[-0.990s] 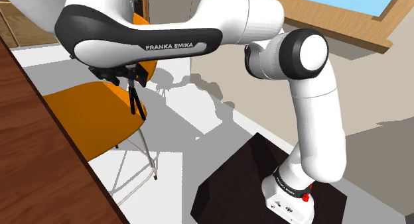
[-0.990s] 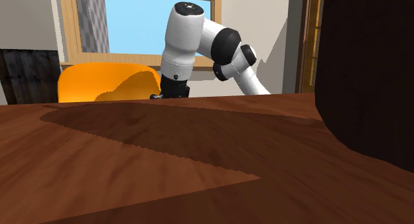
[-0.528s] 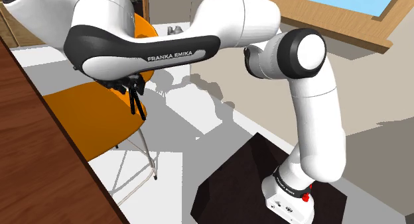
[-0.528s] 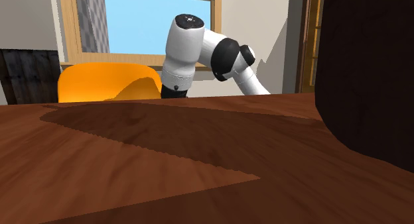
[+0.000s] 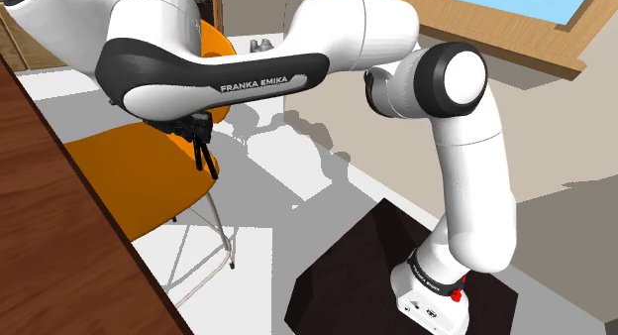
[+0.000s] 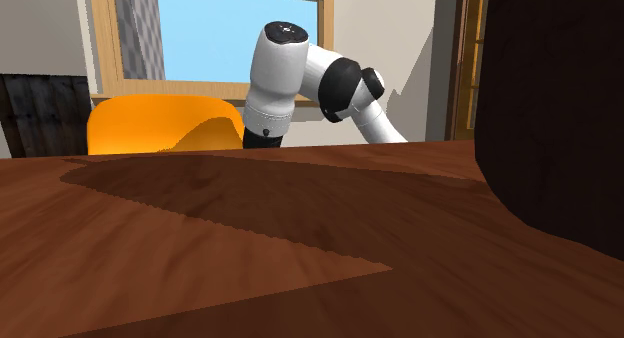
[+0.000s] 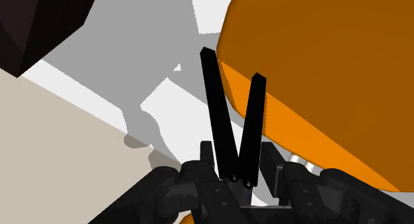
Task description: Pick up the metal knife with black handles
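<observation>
The knife [image 7: 229, 116] shows as two long black bars that spread in a V away from the hand. My gripper [image 7: 239, 158] is shut on it, its short fingers [image 7: 207, 153] clasping the narrow end where the bars meet. In the shoulder view the knife [image 5: 205, 157] points down from the gripper [image 5: 195, 133] at the edge of the orange chair seat [image 5: 129, 174]. I cannot tell whether the knife touches the seat. A bit of grey metal blade can be made out between the fingers.
A dark wooden table [image 5: 59, 214] fills the shoulder view's lower left, close beside the chair. The chair's wire legs [image 5: 213, 244] stand on a white floor. My black stand [image 5: 396, 274] is at the lower right. A big dark object [image 6: 560, 106] looms at the second exterior view's right.
The arm came down toward the chair seat, then held still. The fingers went from open to shut around the knife's narrow end.
</observation>
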